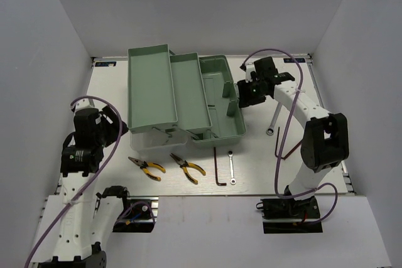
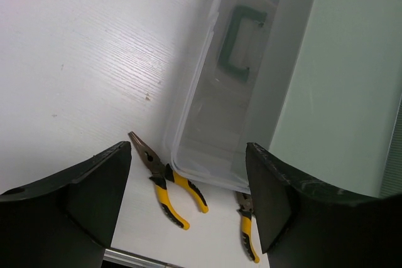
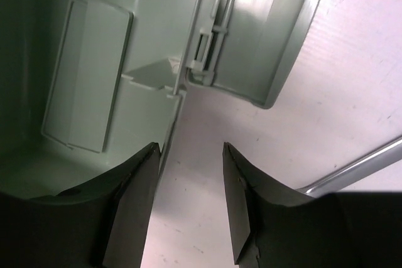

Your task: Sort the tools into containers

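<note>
While the left gripper [image 2: 188, 147] is hanging spread wide, the right gripper [image 3: 190, 147], half spread, is risking clipping the toolbox [image 1: 221, 75] rim.

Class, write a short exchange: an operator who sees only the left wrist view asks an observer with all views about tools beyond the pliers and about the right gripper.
Operator: I see one pair of pliers and a second pair. Other tools?
Observer: A black hex key and a small wrench lie on the table right of them.
Operator: Where's the right gripper?
Observer: At the toolbox base bin, by its right wall, open and empty.
</note>
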Tool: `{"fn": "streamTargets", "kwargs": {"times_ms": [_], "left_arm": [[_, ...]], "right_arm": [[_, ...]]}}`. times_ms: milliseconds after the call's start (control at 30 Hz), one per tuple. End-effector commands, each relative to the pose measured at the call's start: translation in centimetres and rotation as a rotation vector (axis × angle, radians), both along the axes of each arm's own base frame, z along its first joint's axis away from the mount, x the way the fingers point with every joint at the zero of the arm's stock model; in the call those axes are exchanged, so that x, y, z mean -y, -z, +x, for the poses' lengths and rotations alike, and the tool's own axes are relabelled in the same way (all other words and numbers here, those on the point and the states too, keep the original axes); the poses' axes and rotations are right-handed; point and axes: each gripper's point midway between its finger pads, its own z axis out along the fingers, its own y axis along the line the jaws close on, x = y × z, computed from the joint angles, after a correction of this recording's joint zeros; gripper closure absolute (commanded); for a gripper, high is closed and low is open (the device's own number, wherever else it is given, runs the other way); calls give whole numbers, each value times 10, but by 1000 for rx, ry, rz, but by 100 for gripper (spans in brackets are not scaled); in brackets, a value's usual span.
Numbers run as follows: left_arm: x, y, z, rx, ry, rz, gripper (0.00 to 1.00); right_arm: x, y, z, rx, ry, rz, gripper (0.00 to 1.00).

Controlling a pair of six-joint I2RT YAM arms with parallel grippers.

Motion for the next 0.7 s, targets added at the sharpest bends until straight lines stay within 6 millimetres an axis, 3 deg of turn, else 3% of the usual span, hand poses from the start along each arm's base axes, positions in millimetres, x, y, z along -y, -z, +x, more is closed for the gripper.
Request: {"fn": "streamTargets", "kwargs": {"times_ms": [0,167,300,433,467,533,567,667], "left_arm": [[4,11,-13,-23,-4,-33,16],[9,21,-23,-45,6,-55,15],[11,33,-28,-64,7,-70,15],[13,29,-27,-44,10,-84,15],[13,29,-30,-41,5,-91,15],[14,32,-33,-50,4,-91,15],[14,31,-33,-40,-1,-98,15],[14,36,-39,-44,-8,-106,15]], "right_arm": [[2,14,-19,-62,-21,-26,49],[-6,24,-37,-116,-32,20,49],[-7,38,-36,-129,-21,-5,49],[-14,49,-28,-143,20,4,62],[-17,49,-25,-138,36,15,72],[-21,48,-18,-128,71,37,82],[-20,48,-15,-127,101,46,92],[-22,48,-8,-120,169,70,100]]}}
